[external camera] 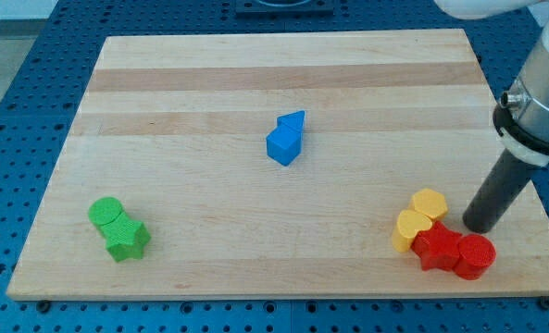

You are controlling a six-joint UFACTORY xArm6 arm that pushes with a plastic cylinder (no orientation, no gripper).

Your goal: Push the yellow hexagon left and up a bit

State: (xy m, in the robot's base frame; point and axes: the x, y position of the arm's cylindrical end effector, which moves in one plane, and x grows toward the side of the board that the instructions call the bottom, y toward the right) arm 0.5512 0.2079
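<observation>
A pale wooden board (255, 102) lies on a blue perforated table (15, 111), seen from the near side. There is no hand on this arm, so nothing is spread, pressed together or pinching; the arm ends in a straight dark rod, and my tip (478, 228) rests on the board at the near right. The yellow hexagon (430, 203) sits just left of my tip, close but seemingly with a sliver of wood between them. Touching its near-left side is a second yellow block (409, 228), heart-like in shape, and just nearer lie a red star-like block (437, 247) and a red cylinder (476, 256). To do the push well, I judge the tip should meet the hexagon's near-right face and travel left and slightly far, briefly, avoiding the yellow heart, which could be dragged along. The hexagon is nearly as wide as deep, so no clear long axis shows; which way it points cannot be told. Well apart, a blue pair (286, 139) sits mid-board and a green pair (118, 228) near left.
</observation>
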